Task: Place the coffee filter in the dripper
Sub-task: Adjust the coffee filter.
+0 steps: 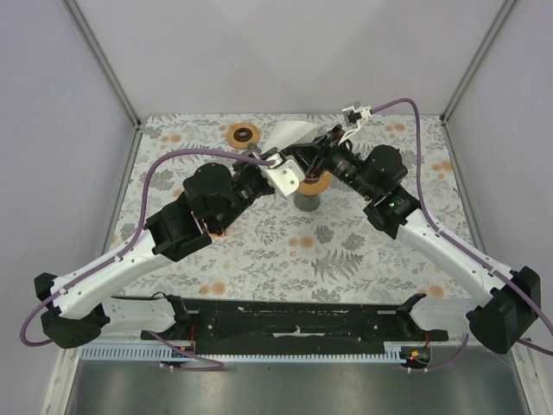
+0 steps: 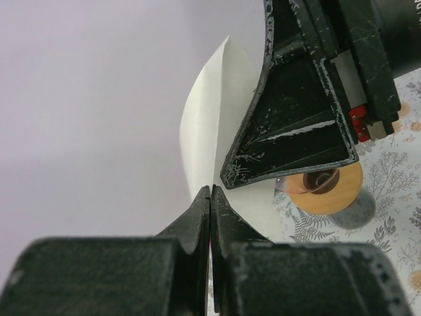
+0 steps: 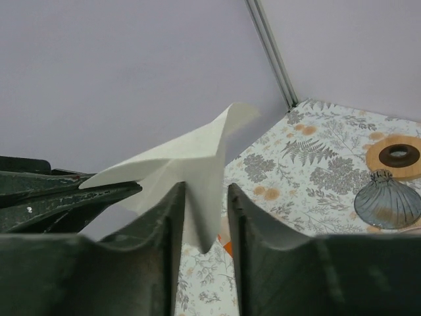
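The white paper coffee filter (image 1: 294,134) is held in the air near the back middle of the table; it also shows in the left wrist view (image 2: 207,125) and the right wrist view (image 3: 191,155). My left gripper (image 1: 276,161) (image 2: 210,191) is shut on the filter's lower edge. My right gripper (image 1: 300,156) (image 3: 205,191) is open, with a fold of the filter between its fingers and resting against the left one. The dripper (image 1: 244,134) (image 3: 398,157), an orange ring with a dark centre, sits on the glass jug under the grippers.
Under the grippers stands a clear glass jug (image 1: 307,203) with an orange top and a dark hole (image 2: 329,194). A dark grey ribbed cone (image 3: 387,204) stands beside another orange ring to the back left. Grey walls enclose the floral table (image 1: 346,251).
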Available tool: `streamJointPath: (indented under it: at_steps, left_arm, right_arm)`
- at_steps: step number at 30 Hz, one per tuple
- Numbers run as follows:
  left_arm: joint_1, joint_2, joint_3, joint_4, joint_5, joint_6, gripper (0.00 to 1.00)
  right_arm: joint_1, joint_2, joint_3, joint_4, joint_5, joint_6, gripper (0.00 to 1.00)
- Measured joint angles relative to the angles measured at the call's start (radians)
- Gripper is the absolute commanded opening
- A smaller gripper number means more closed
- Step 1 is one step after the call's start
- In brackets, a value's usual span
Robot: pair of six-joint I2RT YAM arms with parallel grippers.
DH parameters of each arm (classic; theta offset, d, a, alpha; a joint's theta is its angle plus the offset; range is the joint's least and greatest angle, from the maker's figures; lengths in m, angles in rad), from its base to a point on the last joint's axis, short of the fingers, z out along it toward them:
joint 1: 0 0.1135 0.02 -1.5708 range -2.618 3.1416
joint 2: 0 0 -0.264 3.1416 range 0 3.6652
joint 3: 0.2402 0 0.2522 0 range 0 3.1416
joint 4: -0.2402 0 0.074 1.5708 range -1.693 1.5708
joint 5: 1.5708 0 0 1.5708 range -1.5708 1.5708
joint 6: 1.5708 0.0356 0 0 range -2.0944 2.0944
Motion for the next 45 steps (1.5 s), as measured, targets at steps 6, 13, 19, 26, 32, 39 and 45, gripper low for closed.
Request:
streamJointPath:
  at_steps: [6,13,19,26,32,39,45]
  left_arm:
    - [0.0,-0.003,-0.032,0.044,-0.011,0.052,0.02]
    - [0.0,0.011,-0.034,0.138,-0.079,0.121,0.33]
    - [0.0,0.048,-0.023,0.148,-0.082,0.141,0.43]
    - [0.0,0.108,0.05,0.065,-0.093,0.125,0.09]
    - [0.0,0.131,0.086,0.039,-0.131,0.109,0.02]
    - [0.0,0.108,0.02,0.214,-0.126,0.249,0.02]
    - [-0.007,0.047,-0.104,0.322,-0.081,0.36,0.02]
  right_arm:
    - [0.0,0.023,0.002,0.016,0.0,0.043,0.0]
    - [0.0,0.023,0.003,0.02,0.0,0.065,0.0]
    - [0.0,0.023,0.016,-0.013,-0.001,0.074,0.0]
    - [-0.001,0.023,0.061,-0.064,-0.016,0.047,0.0]
    - [-0.004,0.023,0.069,-0.106,0.005,0.025,0.0]
    - [-0.031,0.027,0.068,-0.1,0.031,0.074,0.0]
    - [-0.032,0.036,0.05,-0.052,0.033,0.106,0.29]
